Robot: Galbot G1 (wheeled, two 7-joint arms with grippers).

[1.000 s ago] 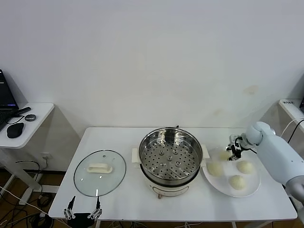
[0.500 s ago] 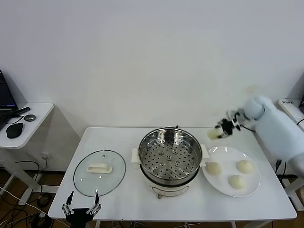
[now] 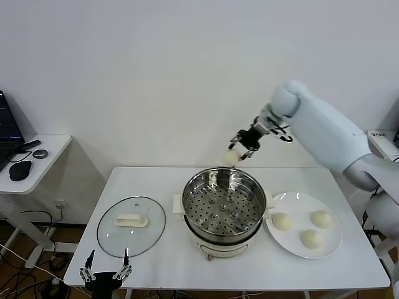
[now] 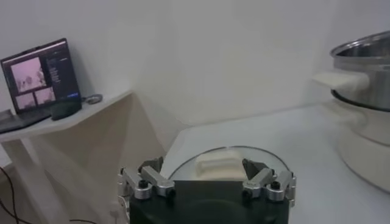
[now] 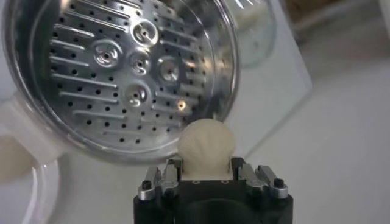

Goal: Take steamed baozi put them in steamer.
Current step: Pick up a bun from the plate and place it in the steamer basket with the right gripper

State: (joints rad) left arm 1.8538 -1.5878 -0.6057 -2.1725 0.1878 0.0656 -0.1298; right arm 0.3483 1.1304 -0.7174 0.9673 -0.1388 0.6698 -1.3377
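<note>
Plain white wall (image 3: 156, 75) behind a white table (image 3: 156, 261); a side desk (image 3: 37, 156) holds a laptop (image 4: 42, 79)

Bright, even light all round, soft shadows under the tabletop (image 3: 156, 187). Glare flashes off the steamer (image 5: 122, 79) rim and tray. The baozi (image 5: 206, 143) up close looks soft, the far edges blurring out.

Steamer (image 3: 224, 210) mid-table; glass lid (image 3: 131, 226) to its left; plate (image 3: 330, 245) with 3 baozi (image 3: 282, 221) to its right.
</note>
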